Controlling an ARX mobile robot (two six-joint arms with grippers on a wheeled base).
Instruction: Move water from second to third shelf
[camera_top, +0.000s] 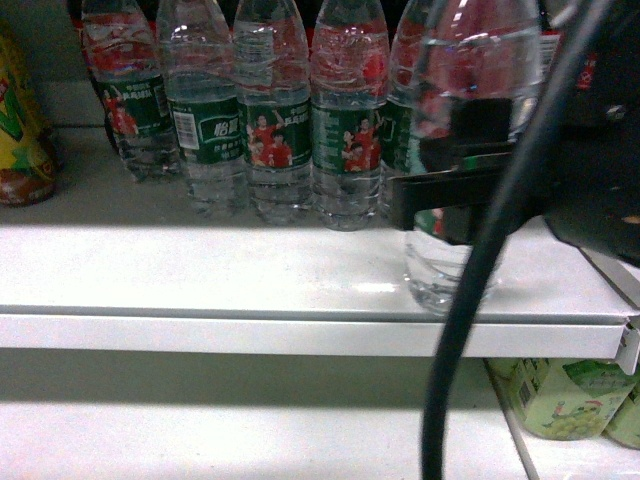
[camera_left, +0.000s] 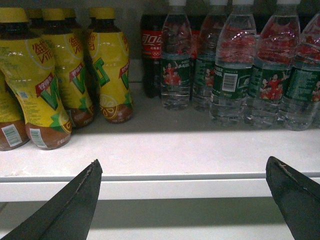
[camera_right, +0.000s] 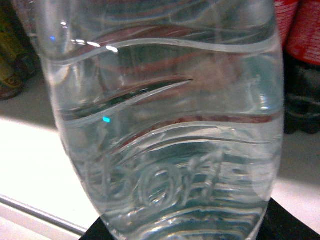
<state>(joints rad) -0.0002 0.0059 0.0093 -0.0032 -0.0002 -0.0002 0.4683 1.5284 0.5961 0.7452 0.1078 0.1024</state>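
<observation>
A clear ribbed water bottle (camera_top: 468, 90) stands out in front of the row, its base close to the front edge of the white shelf (camera_top: 200, 270). My right gripper (camera_top: 450, 195) is shut on its middle, with black fingers on both sides. In the right wrist view the water bottle (camera_right: 165, 125) fills the frame, and the right gripper (camera_right: 185, 236) shows only as dark fingertips (camera_right: 292, 222) at the bottom corners. I cannot tell if the base touches the shelf. My left gripper (camera_left: 183, 162) hangs open in front of the shelf edge (camera_left: 160, 187), holding nothing.
Several more water bottles (camera_top: 270, 120) stand in a row at the back. Yellow drink bottles (camera_left: 45, 75) stand to their left and a dark cola bottle (camera_left: 150, 45) behind them. A black cable (camera_top: 465, 330) crosses the right side. Green packs (camera_top: 560, 395) sit on the lower shelf (camera_top: 200, 430).
</observation>
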